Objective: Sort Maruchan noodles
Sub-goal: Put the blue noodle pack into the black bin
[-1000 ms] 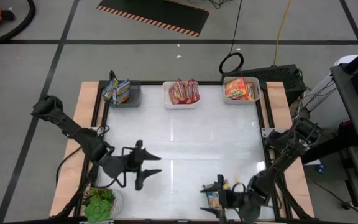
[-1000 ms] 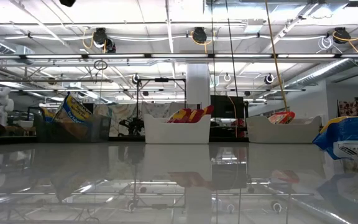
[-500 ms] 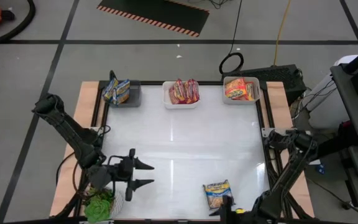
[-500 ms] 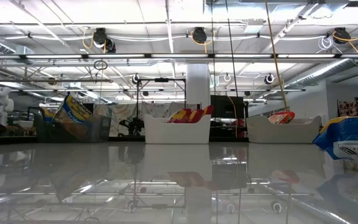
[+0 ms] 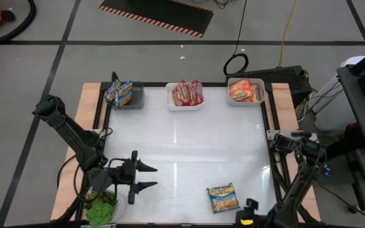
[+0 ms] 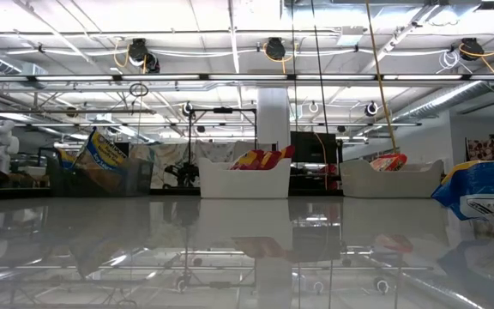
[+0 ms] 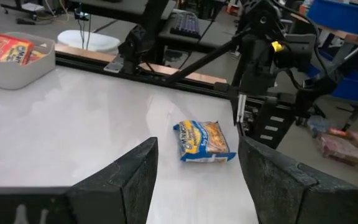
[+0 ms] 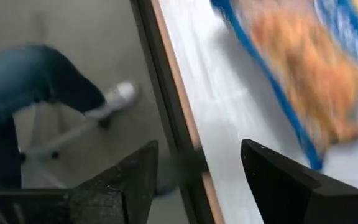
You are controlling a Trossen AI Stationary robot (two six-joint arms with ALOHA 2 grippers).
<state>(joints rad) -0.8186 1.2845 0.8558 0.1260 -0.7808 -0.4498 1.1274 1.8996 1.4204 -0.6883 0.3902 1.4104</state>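
One blue-and-yellow Maruchan packet (image 5: 224, 197) lies flat on the white table near its near right edge. It also shows in the left wrist view (image 7: 204, 142), the low view (image 6: 485, 194) and, blurred, the right wrist view (image 8: 303, 81). My right gripper (image 5: 246, 220) is open and empty at the near edge, just off the packet's near right. My left gripper (image 5: 152, 176) is open and empty at the near left, pointing toward the packet. Three bins stand along the far edge, holding blue (image 5: 120, 93), red (image 5: 187, 93) and orange (image 5: 245, 90) packets.
A green leafy plant (image 5: 101, 208) sits at the near left corner beside my left arm. A person's leg and shoe (image 8: 61, 99) show on the floor beyond the table's wooden edge (image 8: 179, 112). The middle of the table (image 5: 182, 145) is bare.
My right gripper has drawn back from over the blue-and-yellow packet toward the table's near edge, leaving the packet flat on the table. My left gripper has pulled back a little toward the near left corner, then stayed still.
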